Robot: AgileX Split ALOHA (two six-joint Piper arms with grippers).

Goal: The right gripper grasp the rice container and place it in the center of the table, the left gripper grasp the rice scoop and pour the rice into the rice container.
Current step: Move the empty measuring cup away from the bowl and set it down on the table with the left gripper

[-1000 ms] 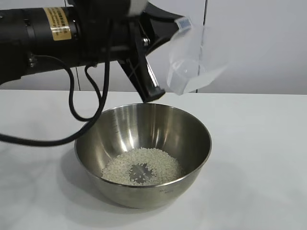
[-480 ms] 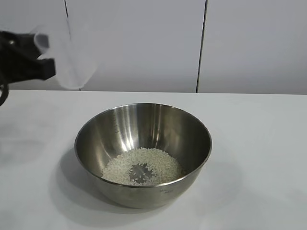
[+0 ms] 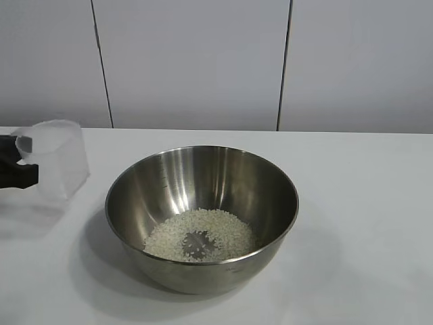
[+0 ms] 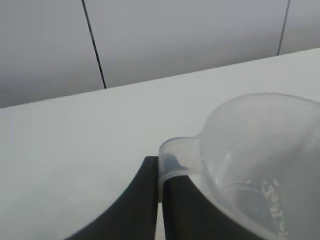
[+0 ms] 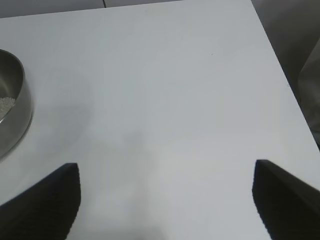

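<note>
The rice container (image 3: 201,203), a shiny steel bowl, stands mid-table with a low pile of rice (image 3: 223,230) on its bottom. Left of it the rice scoop (image 3: 57,159), a clear plastic cup, is upright and looks empty, low at the table's left side; I cannot tell whether it touches the table. My left gripper (image 3: 28,169) is shut on the scoop's small tab (image 4: 172,160) at the rim, with the scoop (image 4: 260,150) beside its fingers. My right gripper (image 5: 167,200) stands open over bare table (image 5: 165,100), apart from the rice container (image 5: 12,115), with nothing between its fingers.
A white panelled wall (image 3: 203,61) runs behind the table. In the right wrist view the table's edge (image 5: 282,80) drops off to a darker floor beyond the gripper.
My left arm has swung away from above the bowl to the left and come down, and the scoop has gone from tilted to upright. Bowl and rice have not moved.
</note>
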